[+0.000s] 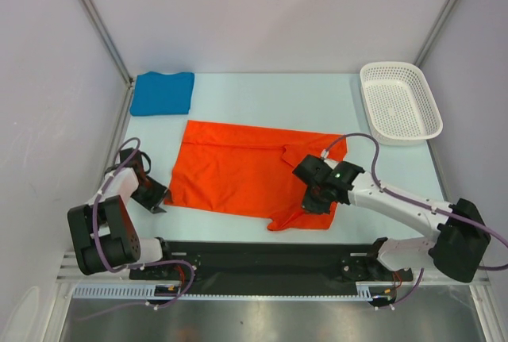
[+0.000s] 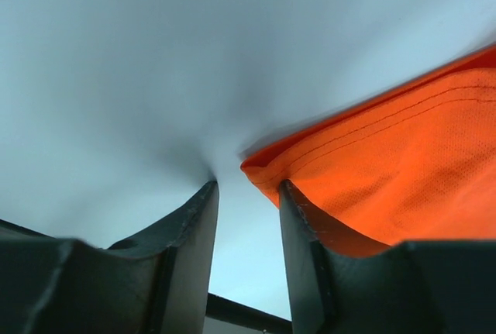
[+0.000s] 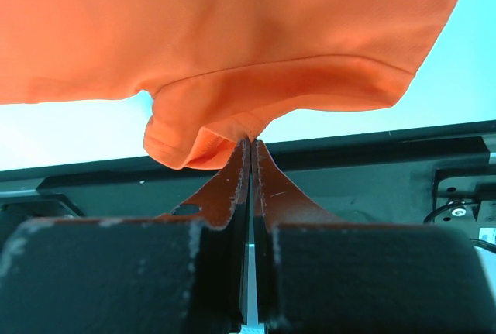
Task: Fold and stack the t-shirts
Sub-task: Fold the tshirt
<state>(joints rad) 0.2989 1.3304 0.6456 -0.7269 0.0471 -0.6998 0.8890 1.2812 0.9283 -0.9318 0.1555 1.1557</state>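
Note:
The orange-red t-shirt lies spread flat across the middle of the table. Folded small, the blue t-shirt rests at the back left corner. My right gripper is shut on a bunched fold of the orange shirt's near right part, and the cloth is lifted a little there. My left gripper is low on the table at the shirt's near left corner. It is open: the corner lies just beside its right finger, and the tip of it shows between the jaws.
A white perforated basket stands at the back right. The black rail with the arm bases runs along the near edge. Grey walls close in the left, back and right sides.

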